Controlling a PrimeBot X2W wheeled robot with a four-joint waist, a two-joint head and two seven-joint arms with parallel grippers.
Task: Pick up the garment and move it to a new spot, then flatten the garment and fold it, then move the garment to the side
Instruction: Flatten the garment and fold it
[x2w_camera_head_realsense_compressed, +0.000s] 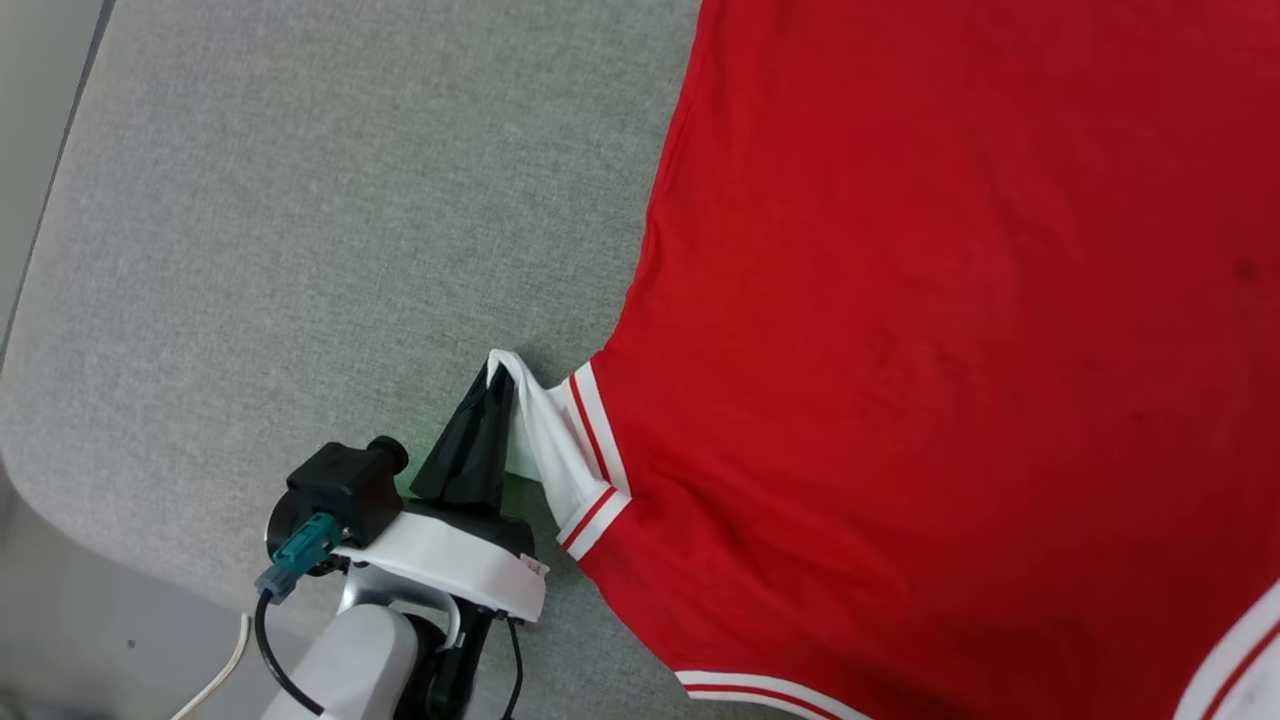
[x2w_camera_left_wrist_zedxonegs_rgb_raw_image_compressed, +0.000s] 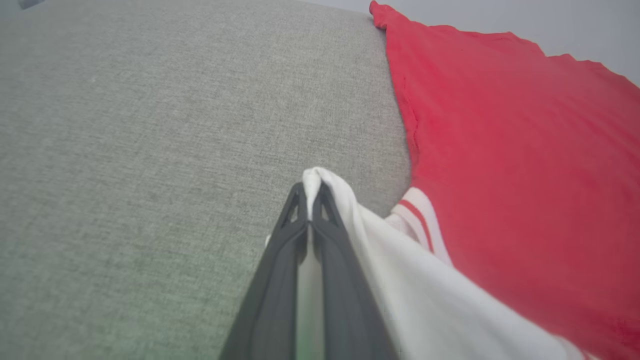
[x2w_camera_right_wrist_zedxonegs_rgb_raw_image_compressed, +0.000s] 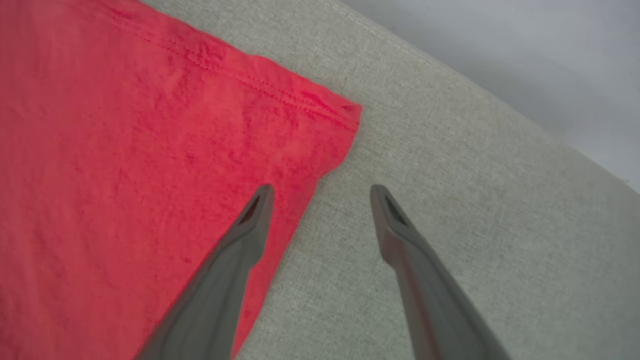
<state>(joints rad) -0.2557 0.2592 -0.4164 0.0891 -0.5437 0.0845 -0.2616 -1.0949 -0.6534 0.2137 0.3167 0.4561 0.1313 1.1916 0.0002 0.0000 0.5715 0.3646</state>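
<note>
left end effector (x2w_camera_head_realsense_compressed: 497, 373) on garment (x2w_camera_head_realsense_compressed: 900, 300), partly off-frame

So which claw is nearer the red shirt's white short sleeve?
Left: the left claw pinches the white short sleeve; the right claw hangs open at the red shirt's hem corner.

Left pincer (x2w_camera_head_realsense_compressed: 495, 375) shows dark fingers (x2w_camera_head_realsense_compressed: 468, 445), white cuff (x2w_camera_head_realsense_compressed: 450, 562), teal plug (x2w_camera_head_realsense_compressed: 305, 545).

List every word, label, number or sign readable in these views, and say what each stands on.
None can be read.
The garment shows plain red cloth and white sleeve trim with red stripes, no lettering.
The white housing behind the left gripper has a tiny pinkish spot at its edge, too small to tell whether it is a label.
The grey cloth surface bears no print.
</note>
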